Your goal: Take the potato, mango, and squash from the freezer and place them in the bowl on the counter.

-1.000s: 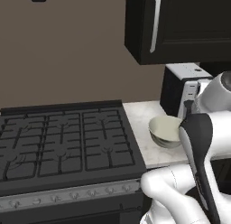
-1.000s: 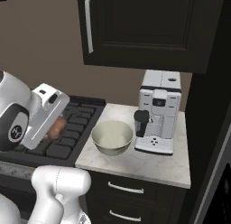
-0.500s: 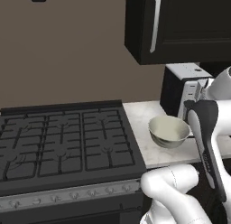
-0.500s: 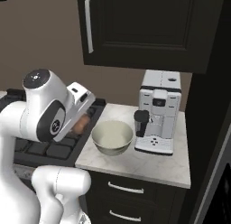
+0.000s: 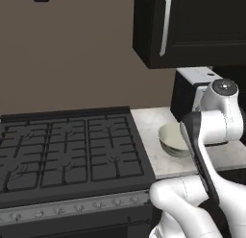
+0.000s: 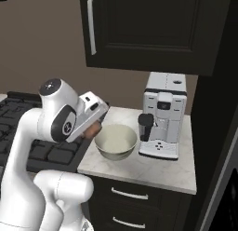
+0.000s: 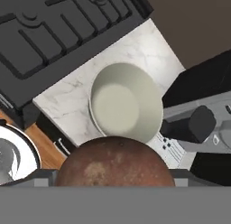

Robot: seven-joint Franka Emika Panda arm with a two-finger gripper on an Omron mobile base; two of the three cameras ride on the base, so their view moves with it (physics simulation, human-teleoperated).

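The robot's two-finger gripper (image 6: 96, 126) is closed around a dull brown, rough-skinned round lump (image 7: 115, 162), most likely the potato. It hangs above the near left rim of the bowl, not yet over the middle.

From the largest thing down:
- **Stove:** one black gas stove (image 5: 67, 153) lies to the left.
- **Counter:** one light marbled stone counter (image 6: 139, 167) adjoins the stove, over black drawers.
- **Coffee machine:** one white and black coffee machine (image 6: 162, 118) stands on the counter, just right of the bowl.
- **Bowl:** one deep, round, pale cream bowl (image 7: 126, 101) sits on the counter between stove and machine. In the hand view its inside is bare.

So I judge the task to be early. Nothing is delivered yet, and the first of the three items is carried and close to release. What is left is to shift over the bowl's centre, let go, and then fetch the mango and the squash from the freezer. One piece of produce is in view, the held one.
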